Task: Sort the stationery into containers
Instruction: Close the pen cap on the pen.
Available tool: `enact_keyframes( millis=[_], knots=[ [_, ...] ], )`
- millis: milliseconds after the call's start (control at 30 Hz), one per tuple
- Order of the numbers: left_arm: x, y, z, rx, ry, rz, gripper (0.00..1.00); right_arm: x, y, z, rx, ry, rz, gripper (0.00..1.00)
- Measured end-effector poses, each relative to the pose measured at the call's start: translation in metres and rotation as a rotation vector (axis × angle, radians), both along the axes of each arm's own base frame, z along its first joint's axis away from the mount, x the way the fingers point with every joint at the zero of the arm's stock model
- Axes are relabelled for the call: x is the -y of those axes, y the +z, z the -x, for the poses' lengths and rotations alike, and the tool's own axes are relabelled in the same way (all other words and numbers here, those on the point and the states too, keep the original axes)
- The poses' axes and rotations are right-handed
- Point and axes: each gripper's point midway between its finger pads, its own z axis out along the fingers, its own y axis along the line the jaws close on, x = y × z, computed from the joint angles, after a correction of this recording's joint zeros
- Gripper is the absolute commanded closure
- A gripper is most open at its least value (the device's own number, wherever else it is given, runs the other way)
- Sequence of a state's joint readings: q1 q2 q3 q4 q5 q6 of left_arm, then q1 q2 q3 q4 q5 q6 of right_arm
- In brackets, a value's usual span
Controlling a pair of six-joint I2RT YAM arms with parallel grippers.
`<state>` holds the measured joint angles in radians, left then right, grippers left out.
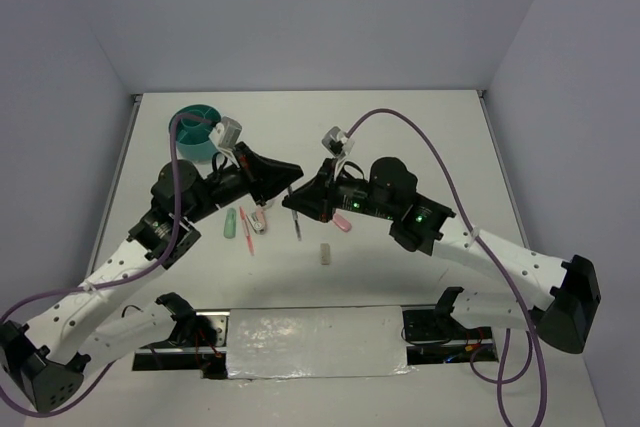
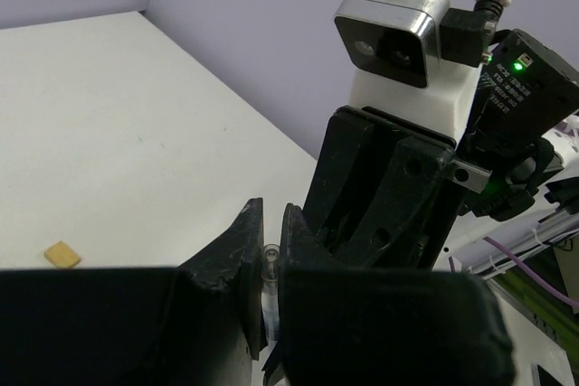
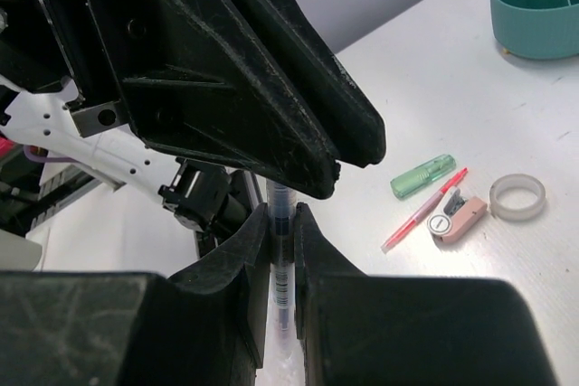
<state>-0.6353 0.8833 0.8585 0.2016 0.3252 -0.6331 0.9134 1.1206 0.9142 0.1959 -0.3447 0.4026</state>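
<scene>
A dark pen [image 3: 284, 277] stands upright above the table, gripped at two places. My right gripper [image 3: 282, 211] is shut on its barrel. My left gripper [image 2: 271, 214] is shut on the pen's clear end [image 2: 269, 264], just above the right one. In the top view the two grippers meet at mid-table, the left gripper [image 1: 292, 179] over the right gripper [image 1: 297, 203], with the pen [image 1: 296, 225] hanging below. The teal cup [image 1: 197, 132] stands at the far left. On the table lie a green piece [image 3: 422, 175], a pink pen [image 3: 423, 211], a pink piece [image 3: 457, 217] and a clear ring [image 3: 517, 198].
A small tan block [image 2: 61, 255] lies alone on the white table. A pale block [image 1: 325, 253] sits in front of the grippers, and a pink item [image 1: 340, 222] lies under the right arm. Each arm's cable arches over its own arm.
</scene>
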Motion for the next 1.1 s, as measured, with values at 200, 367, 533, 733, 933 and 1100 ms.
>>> enact_keyframes(
  millis=[200, 367, 533, 733, 933, 1100],
  knots=[
    [0.004, 0.009, 0.000, 0.040, -0.010, 0.055, 1.00, 0.008, 0.010, -0.005, -0.013, 0.007, 0.009, 1.00],
    [0.009, 0.019, 0.001, 0.078, 0.011, 0.104, 1.00, 0.013, 0.023, -0.005, -0.032, 0.048, 0.005, 1.00],
    [0.012, 0.025, -0.003, 0.103, 0.063, 0.154, 1.00, 0.016, 0.033, -0.006, -0.070, 0.098, 0.008, 1.00],
    [0.006, 0.035, -0.006, 0.146, 0.113, 0.232, 1.00, 0.011, 0.047, -0.008, -0.107, 0.135, 0.039, 1.00],
    [0.002, 0.038, -0.008, 0.163, 0.132, 0.283, 1.00, 0.009, 0.058, -0.010, -0.113, 0.161, 0.051, 1.00],
    [0.004, 0.039, -0.010, 0.168, 0.132, 0.294, 1.00, 0.009, 0.065, -0.012, -0.118, 0.169, 0.056, 1.00]
  ],
)
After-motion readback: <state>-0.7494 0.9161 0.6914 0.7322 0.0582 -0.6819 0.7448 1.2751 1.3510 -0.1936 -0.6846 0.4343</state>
